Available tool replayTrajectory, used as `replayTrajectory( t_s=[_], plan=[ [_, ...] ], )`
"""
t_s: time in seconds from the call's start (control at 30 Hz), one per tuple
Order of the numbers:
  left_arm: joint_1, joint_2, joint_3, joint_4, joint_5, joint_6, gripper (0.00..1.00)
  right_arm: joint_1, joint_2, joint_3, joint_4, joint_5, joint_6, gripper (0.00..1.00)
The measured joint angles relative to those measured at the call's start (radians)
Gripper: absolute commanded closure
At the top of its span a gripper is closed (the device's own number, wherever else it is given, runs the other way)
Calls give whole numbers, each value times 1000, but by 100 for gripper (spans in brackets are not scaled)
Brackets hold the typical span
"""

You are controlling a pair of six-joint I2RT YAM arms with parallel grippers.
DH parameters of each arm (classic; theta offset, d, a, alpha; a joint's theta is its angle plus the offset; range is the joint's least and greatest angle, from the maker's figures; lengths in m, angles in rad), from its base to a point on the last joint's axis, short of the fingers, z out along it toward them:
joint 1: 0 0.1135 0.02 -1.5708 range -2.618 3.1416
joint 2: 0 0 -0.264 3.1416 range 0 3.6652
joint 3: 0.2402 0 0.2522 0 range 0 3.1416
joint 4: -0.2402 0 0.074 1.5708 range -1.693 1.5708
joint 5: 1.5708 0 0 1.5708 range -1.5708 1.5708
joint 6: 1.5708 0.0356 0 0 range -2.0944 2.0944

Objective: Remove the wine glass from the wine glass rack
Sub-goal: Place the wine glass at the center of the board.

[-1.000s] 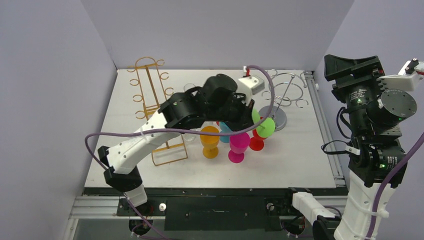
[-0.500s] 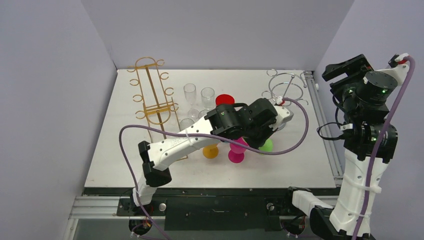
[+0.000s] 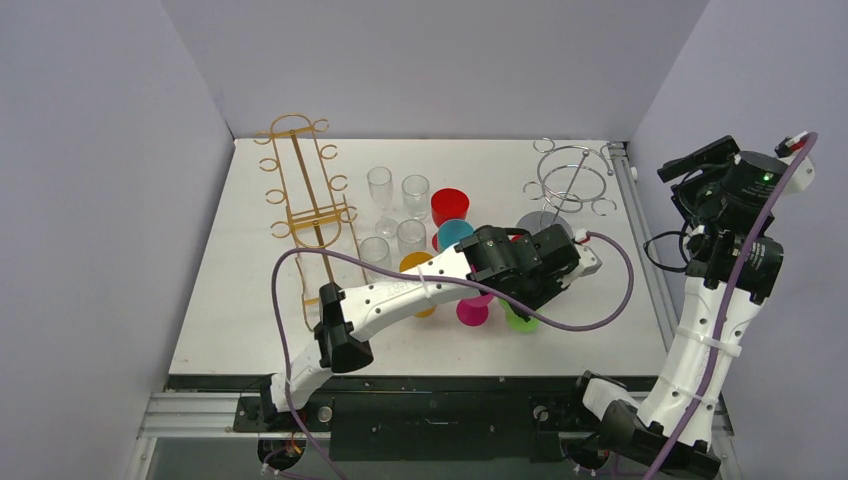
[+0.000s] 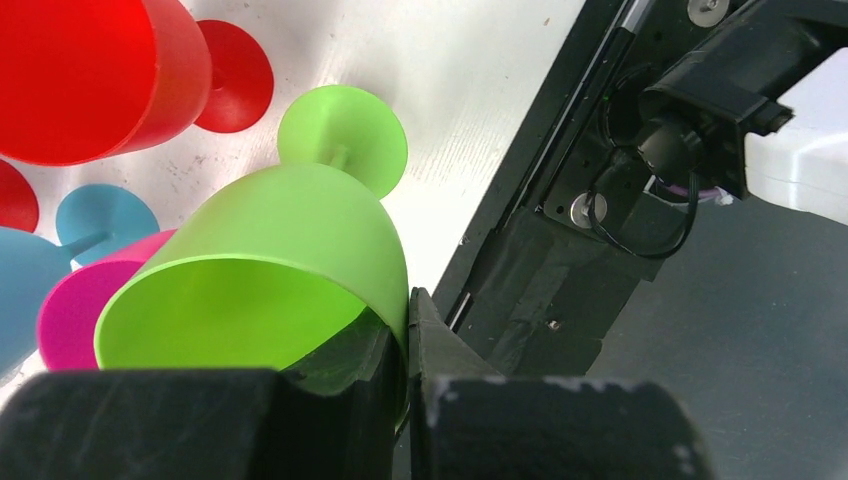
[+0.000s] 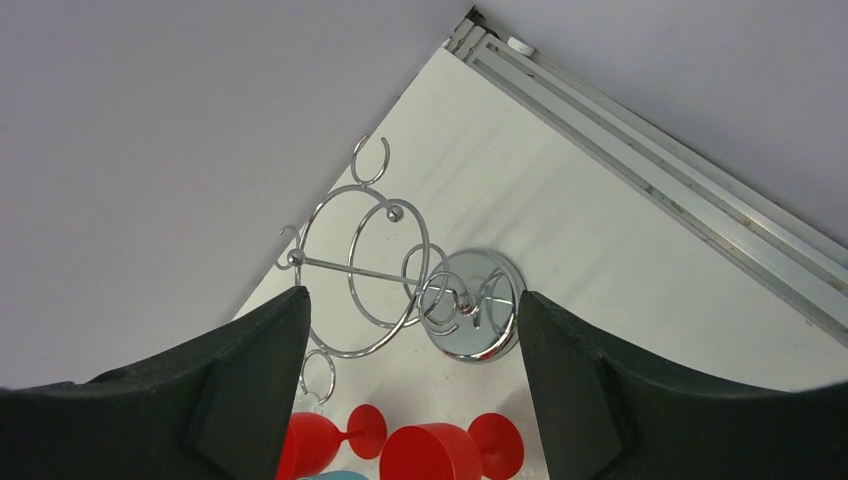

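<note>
Near the front right of the bench [image 3: 600, 345], the left arm [image 3: 400, 290] reaches across and holds the green glass [image 4: 270, 260]. Its jaws are shut on the rim, one finger inside the cup and one outside, so the glass cannot slip. The glass leans over, with its round foot [image 4: 342, 135] low by the bench. I cannot tell if the foot touches. The glass is just beside the pink glass [image 3: 470, 312], over a bare spot that looks like a good place to set it down.

The silver rack [image 3: 565, 180] stands at the back right, well apart, and no glass hangs on it. So I think the green glass is off the rack and only needs to be stood up and let go. The arm should go slowly, or it may bump the pink glass or the red glass [image 4: 90, 80].

The right arm [image 3: 720, 250] is up high at the side, out of the way. Its jaws are wide apart and hold nothing. They point down at the silver rack.
</note>
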Motion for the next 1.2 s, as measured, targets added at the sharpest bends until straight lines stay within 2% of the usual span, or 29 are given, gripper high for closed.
replayTrajectory(
  t_s=[0.7,0.97,1.2],
  plan=[
    [-14,133,5,19,27,13,100,-53,-20,-14,6,-68,-18,28],
    [-14,149,5,25,26,11,92,-62,-20,-14,6,-90,-22,28],
    [-14,149,5,26,26,10,78,-65,-20,-14,6,-103,-21,28]
  ],
)
